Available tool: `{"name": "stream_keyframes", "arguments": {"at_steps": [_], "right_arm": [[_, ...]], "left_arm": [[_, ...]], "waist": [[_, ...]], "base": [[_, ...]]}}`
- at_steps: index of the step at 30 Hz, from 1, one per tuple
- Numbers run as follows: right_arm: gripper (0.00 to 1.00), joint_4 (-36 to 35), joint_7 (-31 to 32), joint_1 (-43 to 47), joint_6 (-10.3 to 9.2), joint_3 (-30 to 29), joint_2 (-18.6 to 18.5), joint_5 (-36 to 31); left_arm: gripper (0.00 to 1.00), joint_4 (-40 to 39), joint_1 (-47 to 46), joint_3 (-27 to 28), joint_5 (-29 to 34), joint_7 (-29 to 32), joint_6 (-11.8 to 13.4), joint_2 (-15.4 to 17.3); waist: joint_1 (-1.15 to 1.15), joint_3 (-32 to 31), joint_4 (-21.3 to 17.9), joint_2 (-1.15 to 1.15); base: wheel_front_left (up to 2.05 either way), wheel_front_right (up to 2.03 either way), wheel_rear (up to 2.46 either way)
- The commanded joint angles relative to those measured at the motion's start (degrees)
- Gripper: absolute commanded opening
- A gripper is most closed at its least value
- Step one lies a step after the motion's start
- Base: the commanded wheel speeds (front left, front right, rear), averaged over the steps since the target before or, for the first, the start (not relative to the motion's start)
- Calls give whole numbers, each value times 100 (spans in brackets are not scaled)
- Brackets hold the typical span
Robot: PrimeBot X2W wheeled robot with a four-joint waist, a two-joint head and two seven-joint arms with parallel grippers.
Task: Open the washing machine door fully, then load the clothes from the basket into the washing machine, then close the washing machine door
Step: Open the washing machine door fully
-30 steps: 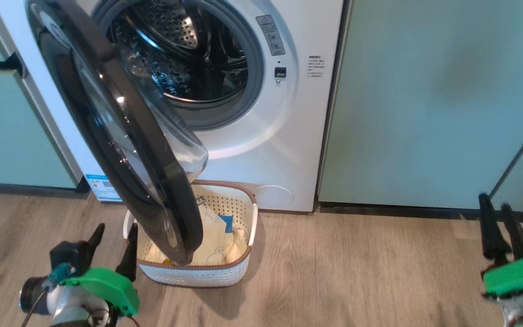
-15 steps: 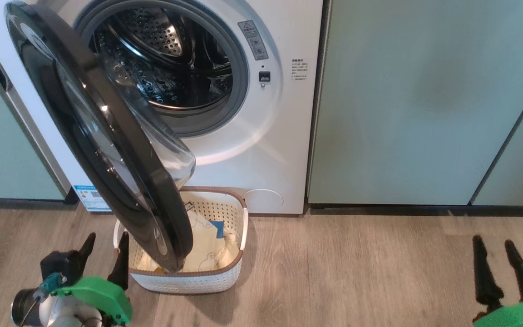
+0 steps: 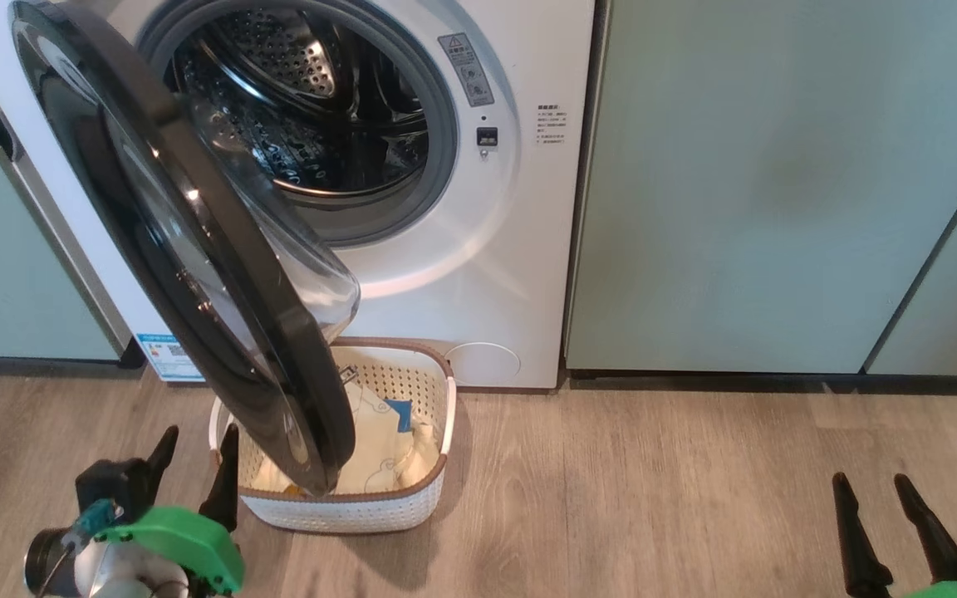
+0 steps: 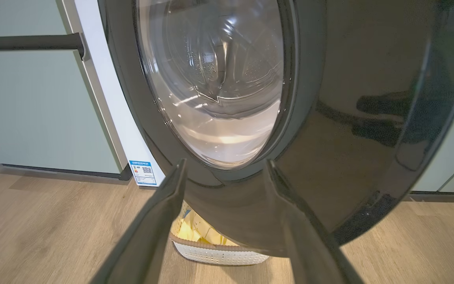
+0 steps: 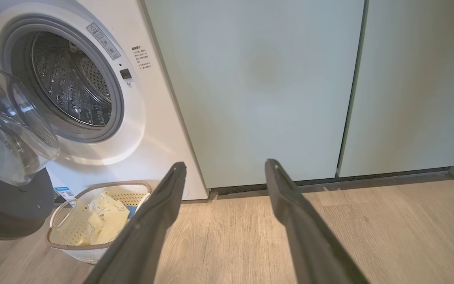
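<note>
The washing machine (image 3: 478, 274) stands at twelve o'clock from the robot, white, with pale green cabinets (image 3: 777, 208) at both its sides. Its steel drum (image 3: 296, 124) is uncovered. The door (image 3: 154, 166) hangs from the machine's left side and is only partly open: it sticks out toward the robot, with its glossy black face turned to nine o'clock and its bulging glass window (image 3: 312, 274) turned to three o'clock.

The basket (image 3: 362, 511) sits on the wooden floor (image 3: 653, 498) just in front of the machine, at about eleven o'clock from the robot. The lower edge of the door hangs over the left part of the basket and hides it. The clothes (image 3: 379, 448) lie inside the basket, pale yellow with bear outlines, and a small blue piece (image 3: 399, 414) rests on them at the two o'clock side. A blue label sticker (image 3: 164, 355) is low on the machine, at ten o'clock from the basket.

The left gripper (image 3: 201, 430) hovers at nine o'clock of the basket, just beside its white handle (image 3: 214, 423). Its two fingers are apart and hold nothing. In the left wrist view the fingers (image 4: 160, 221) point at the lower rim of the door, very near it; I cannot tell if they touch.

The right gripper (image 3: 869, 478) is at about four o'clock, well apart from the basket, above bare floor. Its fingers (image 5: 290, 205) are also spread and empty, pointing toward the cabinets.
</note>
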Motion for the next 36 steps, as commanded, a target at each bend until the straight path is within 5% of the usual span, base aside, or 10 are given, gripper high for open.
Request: {"name": "stream_keyframes", "arguments": {"at_steps": [1, 17, 18, 21, 29, 36], "right_arm": [[100, -178, -54, -155, -15, 52, -60, -90], [100, -199, -54, -183, -15, -5, 37, -143], [100, -196, -54, -183, -15, -4, 39, -139], [100, -184, -54, -179, -15, 1, 39, -132], [100, -121, -54, -176, -15, -9, 90, -137], [100, -137, -54, -158, -15, -51, 155, -145]], "left_arm": [[100, -164, -273, 226, -8, -52, -12, 105], [100, -258, -245, 367, 27, -53, -12, 44], [95, -259, -241, 379, 15, -53, -13, 35], [0, -223, -239, 410, -84, -53, -20, 3], [0, -647, -449, 849, -655, -53, -28, -111], [0, -1458, -966, 1134, -1128, 298, 8, 103]], "waist": [[0, 3, 3, 0], [0, 2, 66, 0], [0, -1, 68, 0], [0, -9, 73, 0], [0, 2, 112, 0], [0, 24, 189, 0]], "base": [[0, 0, 0], [0, 0, 0], [0, 0, 0], [0, 0, 0], [0, 0, 0], [0, 0, 0]]}}
